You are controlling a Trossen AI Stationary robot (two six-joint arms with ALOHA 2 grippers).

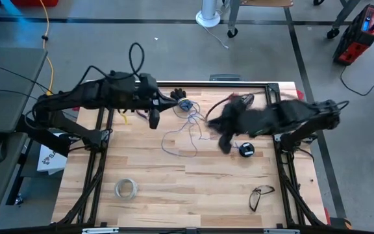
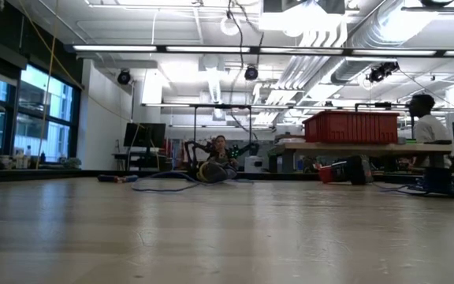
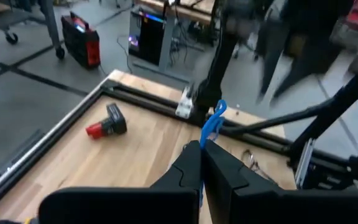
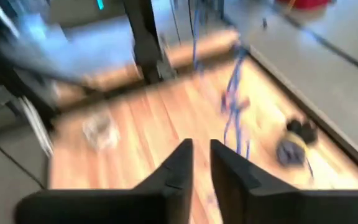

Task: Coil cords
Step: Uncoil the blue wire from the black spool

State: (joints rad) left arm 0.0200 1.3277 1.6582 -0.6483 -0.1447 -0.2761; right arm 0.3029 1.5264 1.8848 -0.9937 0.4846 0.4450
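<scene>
The left tool (image 3: 202,163) is clamped on the wire (image 1: 182,138), loose at the table's (image 1: 200,195) twelve o'clock; the right tool (image 4: 199,163) stands slightly apart over the table's upper middle, left of the spool (image 1: 246,149). A snag is risked — slack loops could tangle if pulled.

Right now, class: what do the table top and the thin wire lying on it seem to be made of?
Table top: looks like pale wooden planks with a smooth finish; grain lines and plank joints show. Thin wire: bluish-grey, probably plastic-coated and flexible, since it lies in loose loops; its core cannot be seen.
</scene>
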